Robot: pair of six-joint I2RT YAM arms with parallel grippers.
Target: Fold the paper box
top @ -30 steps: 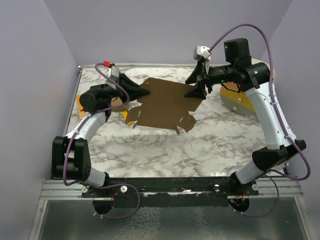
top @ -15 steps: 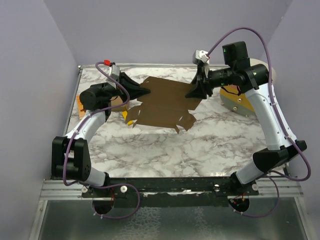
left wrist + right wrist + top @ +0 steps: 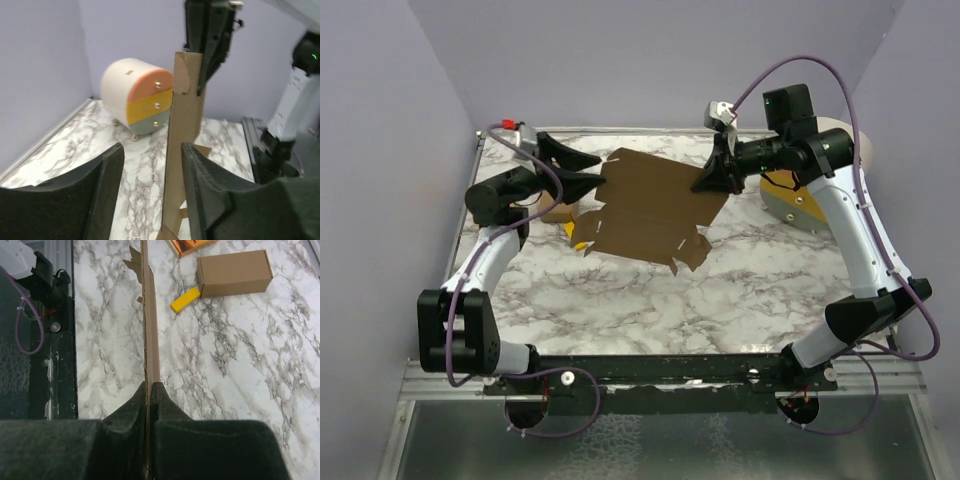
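Two grippers work the paper box (image 3: 650,205). The right gripper (image 3: 705,182) is pinched tight on the sheet's right edge, lifting that side. The left gripper (image 3: 592,170) has jaws parted, straddling the left edge. Right of the sheet is a drawer unit (image 3: 800,205), drawers closed, contents hidden. Left of the sheet are a closed cardboard box (image 3: 234,272), a yellow block (image 3: 184,299) and an orange booklet (image 3: 190,245).

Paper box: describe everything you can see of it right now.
The paper box is a flat, unfolded sheet of plain brown cardboard, die-cut with notches and small tabs along its edges. It is held up at a tilt over the white marble-patterned table, not lying flat. The right gripper has its fingers shut on the sheet's right edge. The left gripper is open, fingers either side of the left edge.
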